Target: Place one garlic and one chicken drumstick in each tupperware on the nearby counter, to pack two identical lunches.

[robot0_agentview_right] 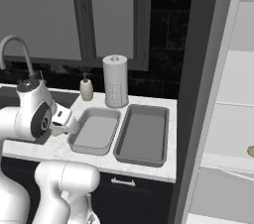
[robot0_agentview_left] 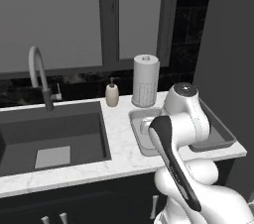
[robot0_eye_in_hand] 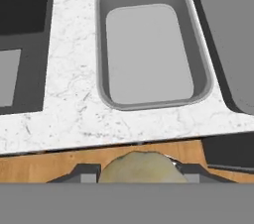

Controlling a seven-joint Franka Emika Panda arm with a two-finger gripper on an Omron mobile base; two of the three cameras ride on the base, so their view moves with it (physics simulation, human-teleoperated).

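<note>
At centre-right of the left base view, the white arm hides most of the two shallow grey rectangular tupperware trays [robot0_agentview_left: 136, 134]. In right base view both sit empty, lower centre. In hand view the gripper [robot0_eye_in_hand: 140, 171] is clamped on a pale round garlic [robot0_eye_in_hand: 140, 168]; move fwd over the near tray's middle, then release low.
</note>
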